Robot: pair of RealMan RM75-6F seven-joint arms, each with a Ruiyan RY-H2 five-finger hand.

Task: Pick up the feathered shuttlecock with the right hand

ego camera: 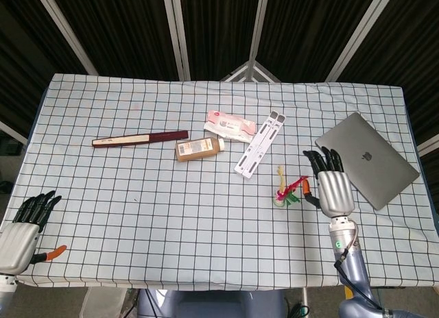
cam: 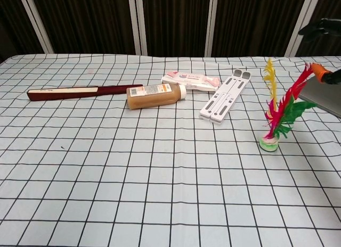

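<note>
The feathered shuttlecock (ego camera: 285, 191) has red, yellow and green feathers on a green base (cam: 268, 144). It stands base down on the cloth, right of the table's middle. My right hand (ego camera: 331, 186) is just to its right, back of the hand up. The long red feather (cam: 290, 95) stretches sideways to the orange thumb tip (cam: 318, 70), which is close to its end, while the dark fingers (cam: 322, 27) spread above at the frame's edge. My left hand (ego camera: 22, 227) lies at the front left corner, fingers apart, holding nothing.
A grey laptop (ego camera: 367, 159) lies close to the right of my right hand. Behind the shuttlecock are a white folding stand (ego camera: 259, 143), a brown bottle (ego camera: 199, 149) and a pink-and-white packet (ego camera: 230, 124). A dark red stick (ego camera: 140, 138) lies at the back left.
</note>
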